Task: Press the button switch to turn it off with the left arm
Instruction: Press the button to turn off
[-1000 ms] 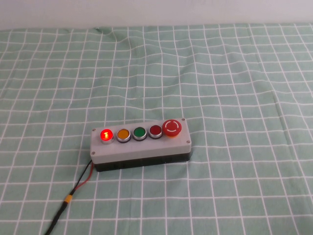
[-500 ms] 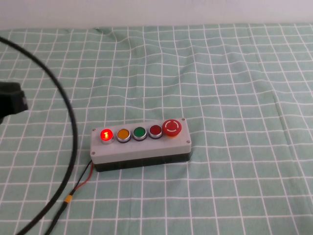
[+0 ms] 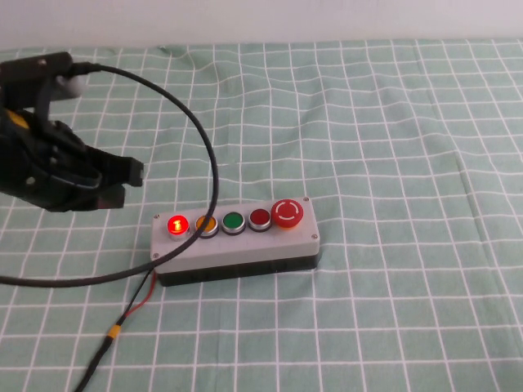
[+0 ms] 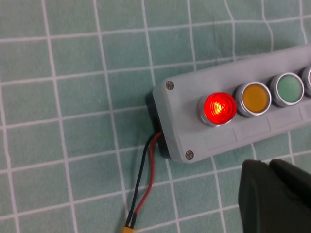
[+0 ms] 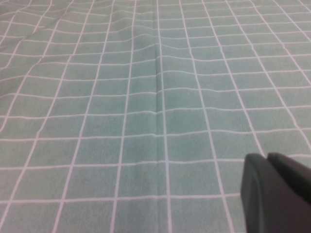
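- The grey five-button box sits a little left of the table's middle, toward the near edge, on the green checked tablecloth, its long side running roughly left to right.
- Set into the box's top is a row of five: the button switch glowing bright red at the left end, then an orange button, a green button, a darker red button, and the big red mushroom button at the right end.
- The button switch is lit, a pale "1"-like mark showing on its face in the high view; in the left wrist view it shines red inside its silver ring.
- The left gripper hangs over the cloth at the left side of the table, above and to the left of the box, its tips pointing toward the button switch but apart from it.
- Its fingers show pressed together in the left wrist view, with no gap between them and nothing held.
- A thick black cable loops from the left arm across the orange button in the high view.
- A thin red-black wire runs from the box's left end toward the near edge.
- The right gripper shows only in its own wrist view, over bare checked cloth, fingers closed together on nothing.
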